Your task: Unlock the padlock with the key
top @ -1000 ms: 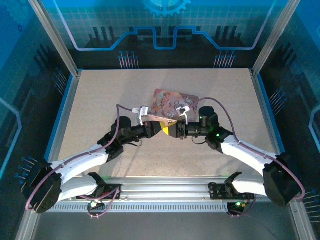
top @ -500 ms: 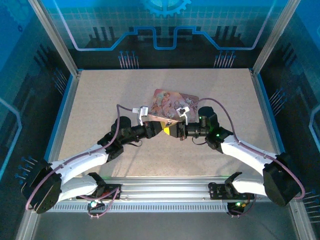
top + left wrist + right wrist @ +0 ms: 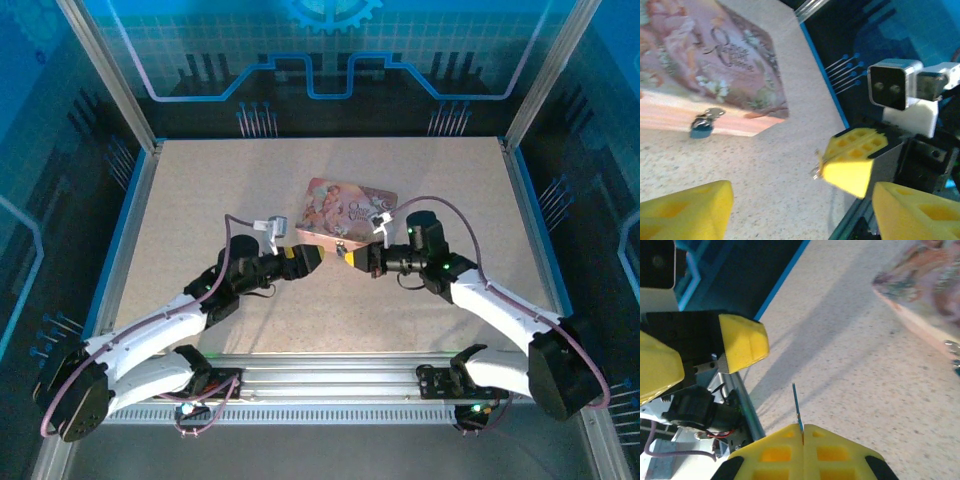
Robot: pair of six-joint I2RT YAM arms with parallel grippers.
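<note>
The right fingers point(image 3: 782, 452) are pressed together on the key point(image 3: 795, 400), whose thin blade juts past their tips toward the left arm. The padlock point(image 3: 702, 126) hangs from the clasp on the pink box point(image 3: 715, 55)'s near wall, off to the blade's side. The left fingers point(image 3: 690, 207) are spread and empty.

Even overhead light casts soft shadows on the tabletop point(image 3: 200, 200); wrist views blur close up.
</note>
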